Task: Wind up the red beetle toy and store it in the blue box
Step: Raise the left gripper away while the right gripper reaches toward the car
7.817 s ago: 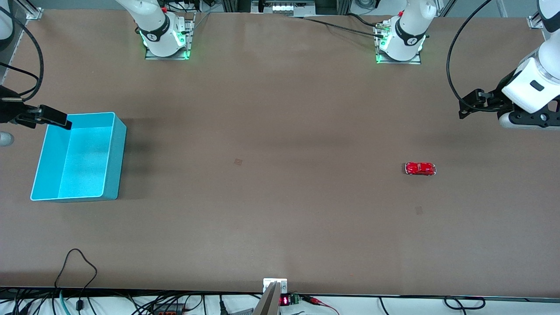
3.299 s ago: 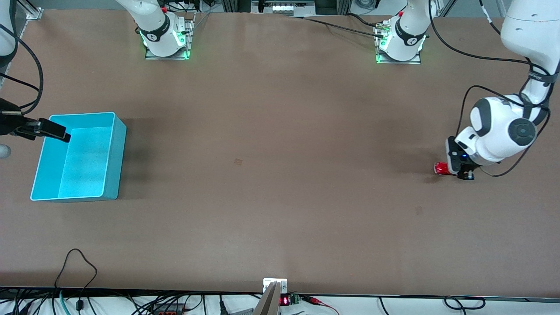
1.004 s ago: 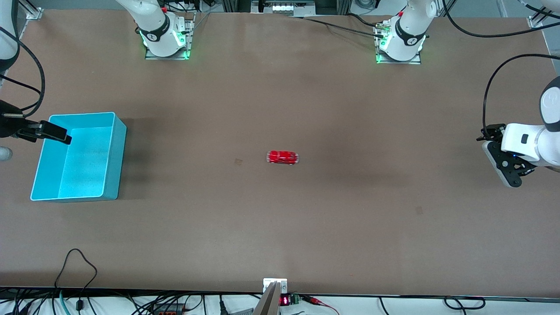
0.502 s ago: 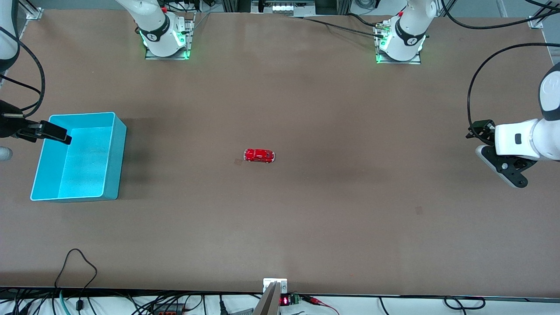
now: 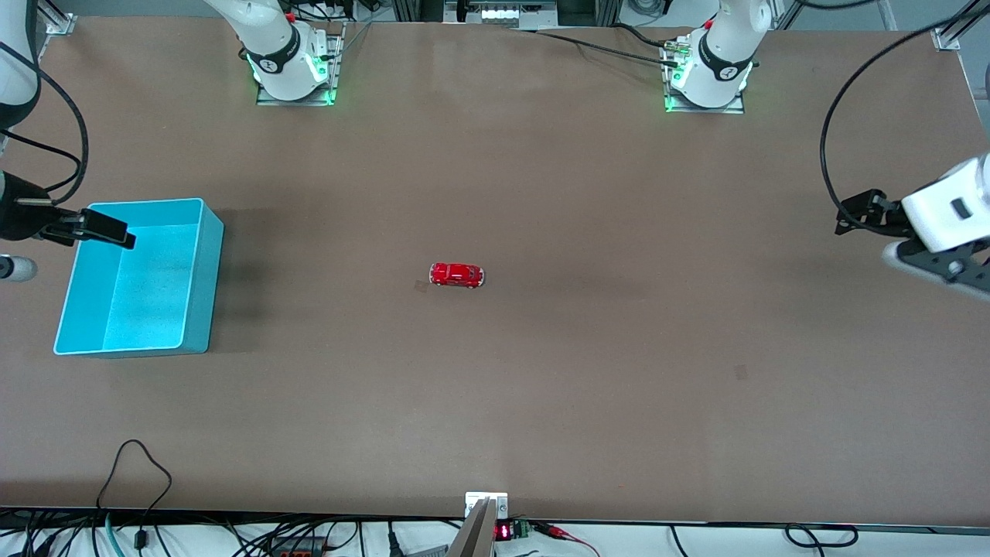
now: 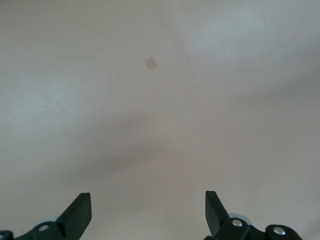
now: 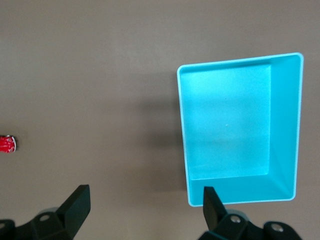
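Front view: my tiny glossy red beetle toy sits mid-table on the matte brown table, barely moved from half a second ago, well apart from the bright cyan straight-walled plastic blue box, which holds nothing.

Left wrist view: left gripper spread wide over bare table at its own end.

Right wrist view: right gripper gaping, empty, over the box's edge.

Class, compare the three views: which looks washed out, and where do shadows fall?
Left wrist view: pale, washed-out table with a soft diagonal shadow. Front view: even light, a dark shadow beside the blue box. Right wrist view: crisp, box interior glowing bright.
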